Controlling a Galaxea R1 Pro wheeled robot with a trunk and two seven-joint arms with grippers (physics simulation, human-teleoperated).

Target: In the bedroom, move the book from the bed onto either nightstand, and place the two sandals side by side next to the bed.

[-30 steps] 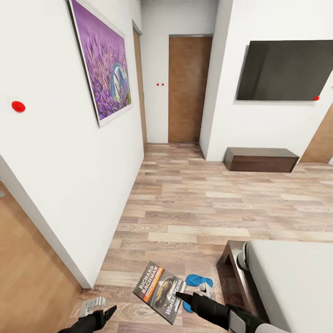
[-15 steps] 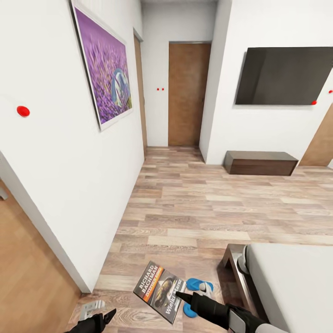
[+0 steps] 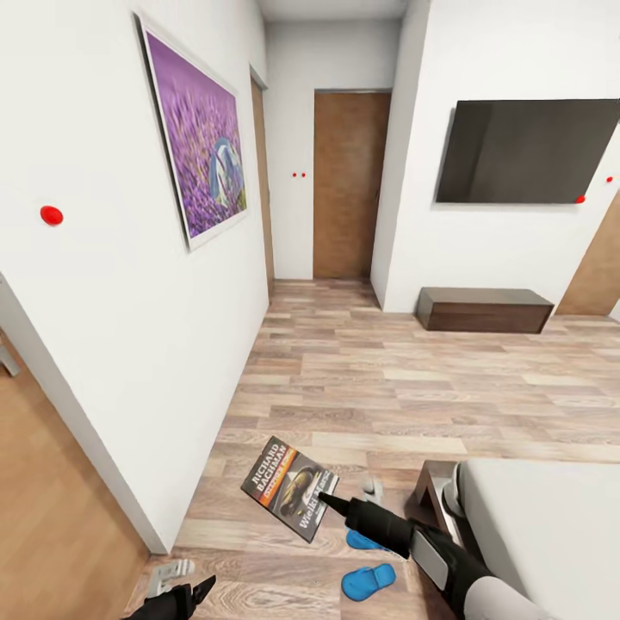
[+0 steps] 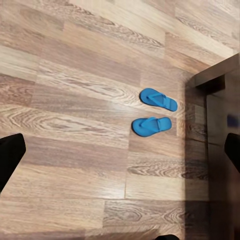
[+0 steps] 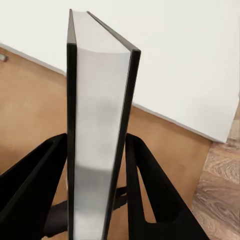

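Above the plank floor (image 3: pixel 362 387) beside the bed (image 3: pixel 551 525), the right arm reaches forward, its right pincer (image 3: pixel 329 503) clamped on the book (image 3: pixel 288 487), held cover-up over open boards. Its dark cover bears white lettering and an orange band. Two blue sandals (image 4: pixel 152 112) lie nearly parallel, slightly apart, near the bed frame. Low at the wall, the left pincer (image 3: pixel 185 594) has its fingers spread apart.
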